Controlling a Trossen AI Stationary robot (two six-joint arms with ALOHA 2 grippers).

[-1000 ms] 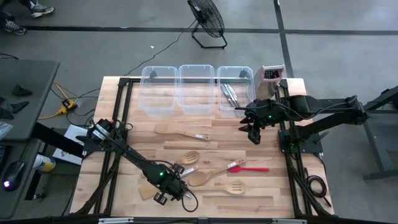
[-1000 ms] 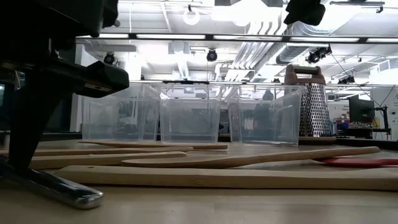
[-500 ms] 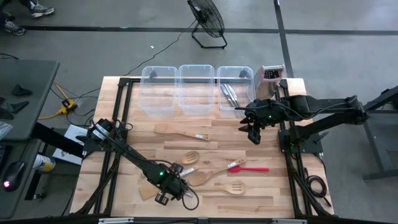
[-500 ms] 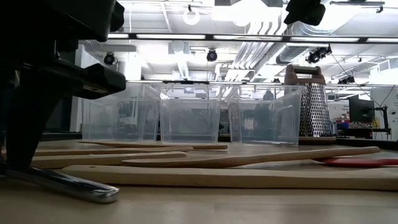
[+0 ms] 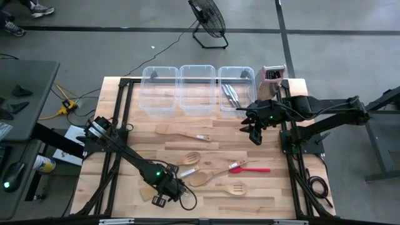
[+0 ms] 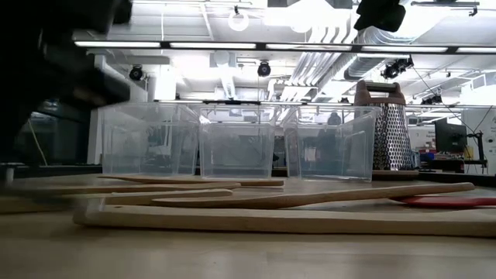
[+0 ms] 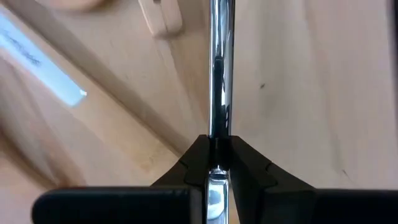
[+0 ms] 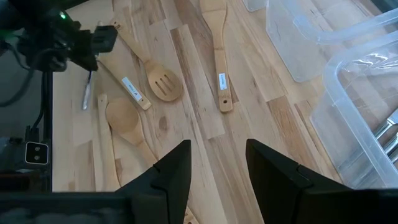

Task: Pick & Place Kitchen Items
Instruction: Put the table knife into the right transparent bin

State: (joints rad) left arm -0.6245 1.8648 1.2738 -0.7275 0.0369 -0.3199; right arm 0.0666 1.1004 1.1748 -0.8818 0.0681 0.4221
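Left gripper (image 7: 216, 155) at lower centre-left, pinching a silver utensil (image 7: 219, 74); right gripper (image 8: 217, 163) spread, upper right

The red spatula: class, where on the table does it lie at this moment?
In the high view the red spatula lies flat on the right half of the table, just above the slotted wooden spatula.

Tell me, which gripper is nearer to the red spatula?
The right gripper: it hovers open just above-right of the red spatula in the high view. The left gripper, shut on a metal utensil, is farther away.
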